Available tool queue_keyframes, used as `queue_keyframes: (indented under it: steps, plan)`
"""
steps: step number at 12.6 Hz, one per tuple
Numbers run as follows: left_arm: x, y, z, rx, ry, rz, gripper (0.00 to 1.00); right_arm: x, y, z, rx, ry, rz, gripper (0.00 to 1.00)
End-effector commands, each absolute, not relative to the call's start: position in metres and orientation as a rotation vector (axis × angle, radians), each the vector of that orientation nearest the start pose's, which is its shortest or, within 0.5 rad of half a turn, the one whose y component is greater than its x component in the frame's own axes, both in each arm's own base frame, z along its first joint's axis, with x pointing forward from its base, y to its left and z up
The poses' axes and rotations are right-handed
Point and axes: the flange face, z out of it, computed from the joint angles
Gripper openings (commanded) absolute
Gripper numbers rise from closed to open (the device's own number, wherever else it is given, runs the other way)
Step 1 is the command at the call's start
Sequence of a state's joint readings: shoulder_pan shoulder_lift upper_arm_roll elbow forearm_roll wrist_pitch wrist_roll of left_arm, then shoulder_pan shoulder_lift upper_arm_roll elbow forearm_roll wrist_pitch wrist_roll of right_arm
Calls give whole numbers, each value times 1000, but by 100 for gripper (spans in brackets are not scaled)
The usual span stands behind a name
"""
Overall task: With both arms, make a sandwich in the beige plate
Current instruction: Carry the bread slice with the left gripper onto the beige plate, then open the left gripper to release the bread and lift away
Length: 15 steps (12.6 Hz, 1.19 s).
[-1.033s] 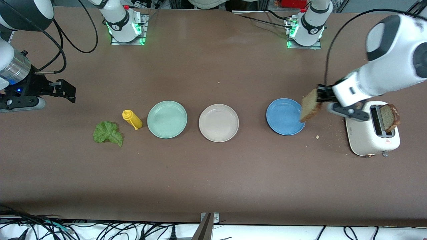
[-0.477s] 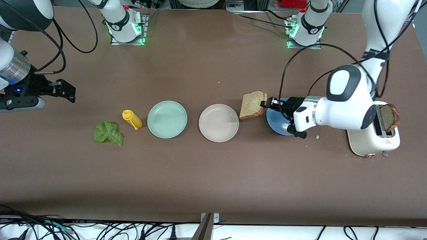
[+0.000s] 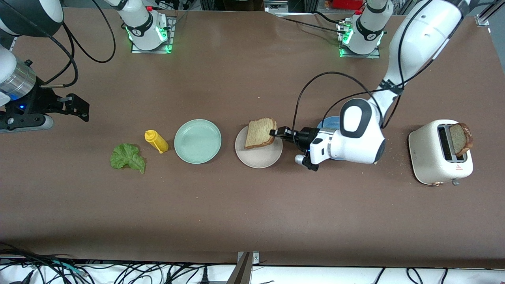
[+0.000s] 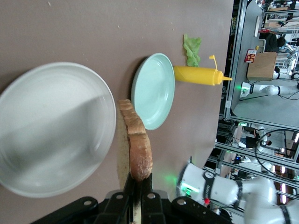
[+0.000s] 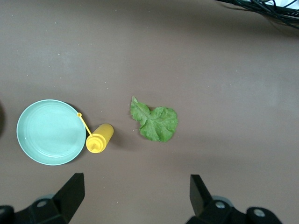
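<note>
**Row of plates along the desk, bread held over the middle one**

Three plates stand in a row across the desk [image 3: 252, 221]. The beige plate [image 3: 258, 157] is in the middle, the mint plate [image 3: 197, 141] toward the right arm's end and the blue plate [image 3: 329, 121] toward the left arm's end, largely under the left arm. The left gripper [image 3: 274, 132] holds a bread slice [image 3: 259, 132] over the beige plate. The mustard bottle [image 3: 156, 141] lies just beside the mint plate, the lettuce leaf [image 3: 127, 157] near it, closer to the front camera. The toaster [image 3: 438, 153] stands at the left arm's end, a second slice [image 3: 460, 139] in its slot. The right gripper [image 3: 81, 107] waits over the right arm's end.
</note>
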<state>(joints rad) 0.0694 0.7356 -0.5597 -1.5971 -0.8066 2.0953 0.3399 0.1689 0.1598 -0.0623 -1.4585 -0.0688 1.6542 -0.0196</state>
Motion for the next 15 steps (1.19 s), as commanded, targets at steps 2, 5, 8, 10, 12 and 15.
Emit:
queue_keyframes:
  steps: [2, 5, 8, 10, 12, 15]
  plan:
    - [639, -290, 233, 2014, -355, -86, 0, 603, 60, 597, -3221, -198, -77, 100]
    - [631, -293, 204, 1917, -391, 3, 0, 603, 60, 597, -3221, -198, -77, 100]
    - [622, -297, 189, 1902, -378, -38, 0, 604, 60, 596, -3221, -198, -74, 100]
    - [611, -296, 178, 1903, -365, -77, 0, 604, 58, 596, -3222, -193, -74, 100]
    - [604, -296, 170, 1905, -361, -96, 0, 604, 59, 596, -3222, -190, -69, 100]
    - [599, -300, 164, 1902, -358, -114, 0, 605, 58, 591, -3219, -182, -49, 100]
